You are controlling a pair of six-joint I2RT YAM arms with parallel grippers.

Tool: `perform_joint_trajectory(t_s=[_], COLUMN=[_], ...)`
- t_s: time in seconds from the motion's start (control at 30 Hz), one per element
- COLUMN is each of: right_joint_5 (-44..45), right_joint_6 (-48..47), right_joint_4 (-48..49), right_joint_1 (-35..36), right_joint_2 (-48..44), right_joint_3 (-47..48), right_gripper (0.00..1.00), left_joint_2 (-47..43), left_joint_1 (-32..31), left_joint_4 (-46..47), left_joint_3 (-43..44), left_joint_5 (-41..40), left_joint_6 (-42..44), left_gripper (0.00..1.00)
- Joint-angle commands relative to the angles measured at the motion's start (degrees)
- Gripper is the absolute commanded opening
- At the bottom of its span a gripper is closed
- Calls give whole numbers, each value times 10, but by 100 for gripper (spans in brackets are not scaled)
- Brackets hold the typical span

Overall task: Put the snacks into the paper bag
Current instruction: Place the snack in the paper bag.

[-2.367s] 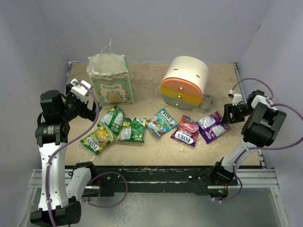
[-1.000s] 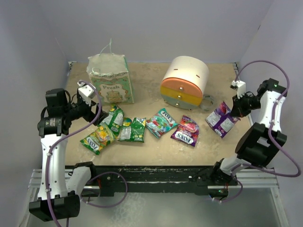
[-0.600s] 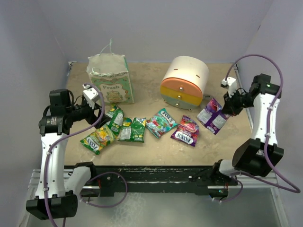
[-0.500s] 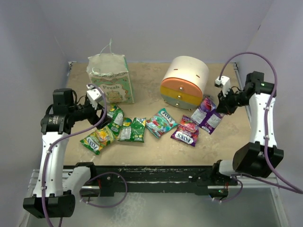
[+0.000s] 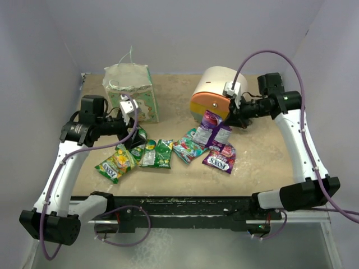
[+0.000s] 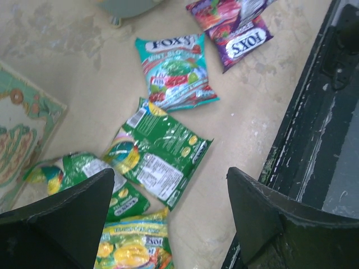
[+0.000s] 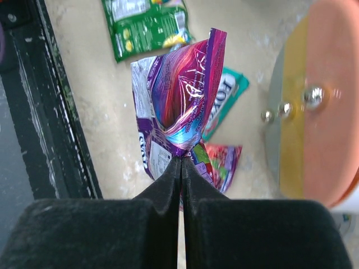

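My right gripper (image 5: 227, 119) (image 7: 181, 159) is shut on a purple snack packet (image 5: 212, 133) (image 7: 178, 103), which hangs in the air in front of the drawer unit and above the teal packet. Other snacks lie in a row on the table: yellow-green (image 5: 115, 164), green (image 5: 158, 153), teal (image 5: 188, 148) and red-purple (image 5: 220, 159). My left gripper (image 5: 134, 136) (image 6: 171, 174) is open and hovers over the green packets (image 6: 160, 151) with nothing between its fingers. The paper bag (image 5: 130, 94) stands upright at the back left, just behind the left gripper.
A round white, orange and yellow drawer unit (image 5: 216, 95) (image 7: 320, 106) stands at the back, right of centre. The table's black front rail (image 6: 314, 129) (image 7: 50, 112) runs close by the packets. Walls close in the table on three sides.
The right arm has swung left, carrying the purple packet from the right side of the table to in front of the drawer unit. The left gripper has moved right, over the green packets.
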Motion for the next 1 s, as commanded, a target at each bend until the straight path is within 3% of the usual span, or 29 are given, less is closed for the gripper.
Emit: perform_joint_trajectory(t_s=[0.0, 0.17, 0.37, 0.6, 0.73, 0.97], right_joint_5=[-56, -59, -58, -53, -52, -50], right_joint_6=[85, 128, 154, 181, 185, 189], right_joint_4=[120, 215, 268, 313, 320, 328], right_joint_1=[53, 109, 156, 187, 194, 199], right_joint_2=[-3, 6, 28, 30, 29, 25], right_joint_3=[35, 42, 67, 78, 80, 75], right_gripper=[0, 0, 0, 0, 0, 0], left_joint_2=[34, 96, 170, 219, 227, 219], left_joint_1=[-45, -104, -134, -163, -167, -168], left_joint_4=[45, 71, 151, 245, 272, 314], left_joint_3=[72, 153, 243, 264, 259, 214], left_joint_5=[43, 45, 59, 68, 83, 120], left_joint_6=[-20, -48, -144, -272, -315, -354], left_gripper=[85, 86, 89, 86, 77, 48])
